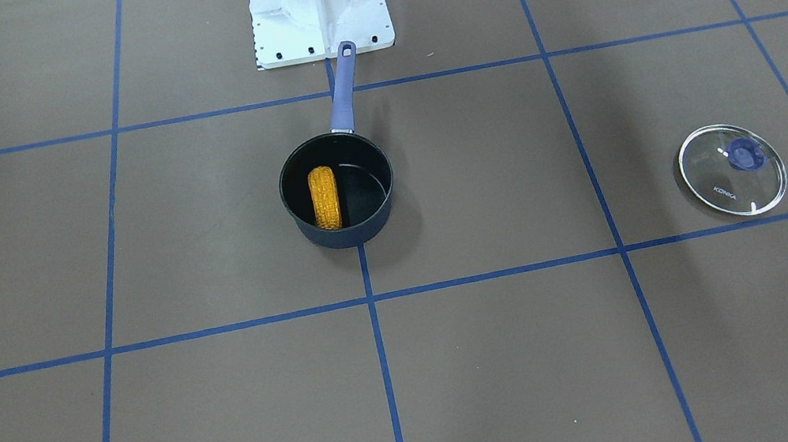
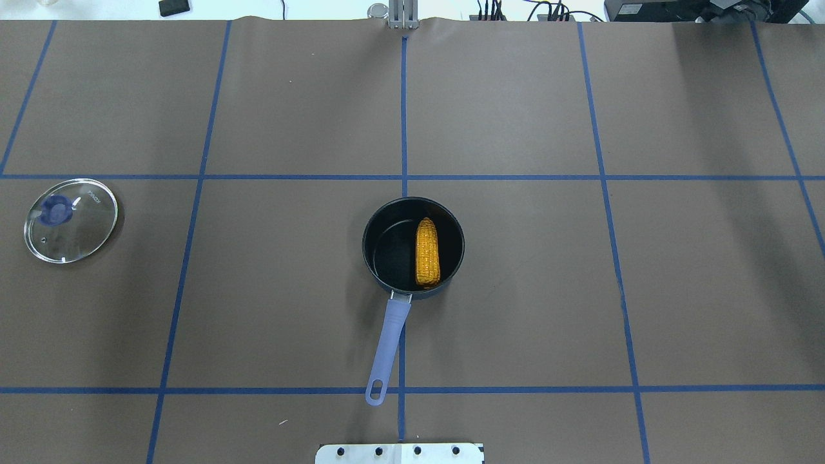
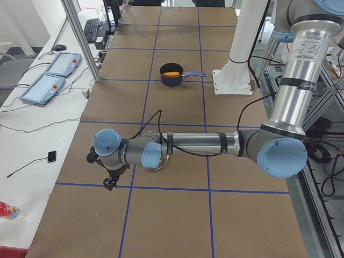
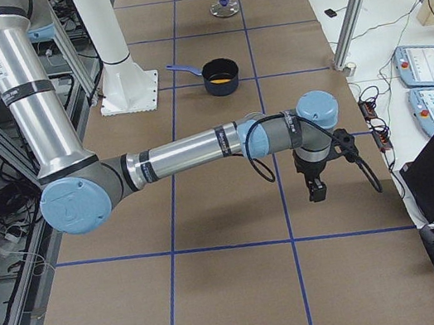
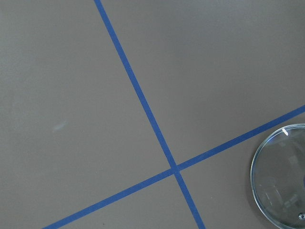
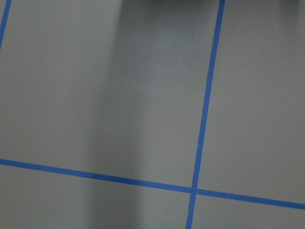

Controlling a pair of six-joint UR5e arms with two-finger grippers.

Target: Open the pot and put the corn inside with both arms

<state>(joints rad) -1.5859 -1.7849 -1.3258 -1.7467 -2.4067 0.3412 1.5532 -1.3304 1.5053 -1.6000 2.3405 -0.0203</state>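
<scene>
The navy pot (image 1: 349,237) stands open at the table's middle, its periwinkle handle (image 1: 342,89) pointing at the robot base. The orange-yellow corn (image 1: 324,198) lies inside it, also in the overhead view (image 2: 427,251). The glass lid (image 2: 71,220) with its blue knob lies flat on the table far to the robot's left; its rim shows in the left wrist view (image 5: 281,181). My left gripper (image 3: 110,183) hangs beside the lid, apart from it. My right gripper (image 4: 316,191) hangs over bare table on the far right. Both show only in side views, so I cannot tell their state.
The white base block (image 1: 318,5) stands behind the pot handle. Blue tape lines (image 2: 403,177) divide the brown table into squares. Control pendants (image 3: 48,80) and cables lie on the white bench past the table's far edge.
</scene>
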